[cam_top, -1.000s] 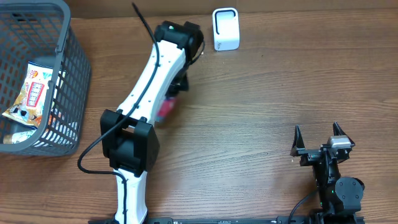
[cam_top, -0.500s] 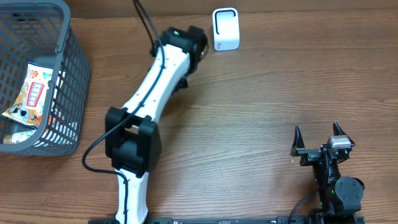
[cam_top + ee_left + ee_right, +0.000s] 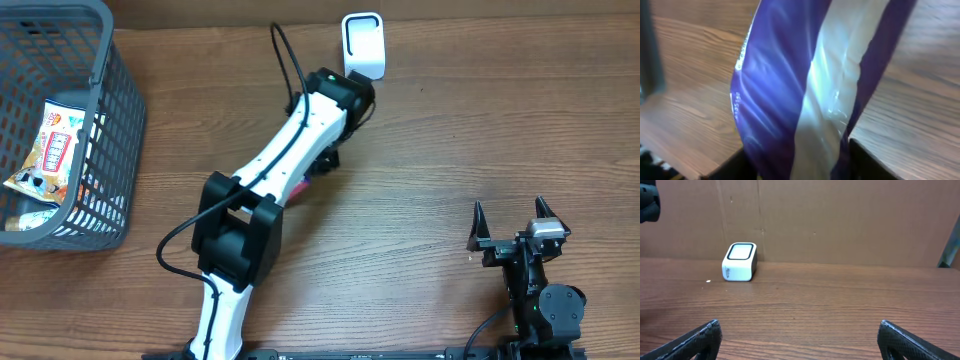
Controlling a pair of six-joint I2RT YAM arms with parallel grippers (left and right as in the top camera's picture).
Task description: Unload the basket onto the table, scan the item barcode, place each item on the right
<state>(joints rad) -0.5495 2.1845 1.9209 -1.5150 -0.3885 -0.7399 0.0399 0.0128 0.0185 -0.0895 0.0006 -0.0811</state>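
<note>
— near the scanner [image 3: 362, 45], is the packet [image 3: 805, 90] read yet?
— no sign of it. it lies between the left gripper [image 3: 324, 161] jaws, which may or may not clamp it; right gripper [image 3: 510, 210] jaws apart.

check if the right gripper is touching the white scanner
Apart. The right wrist view shows the scanner far back on the table, bare wood between it and the open right gripper.
</note>
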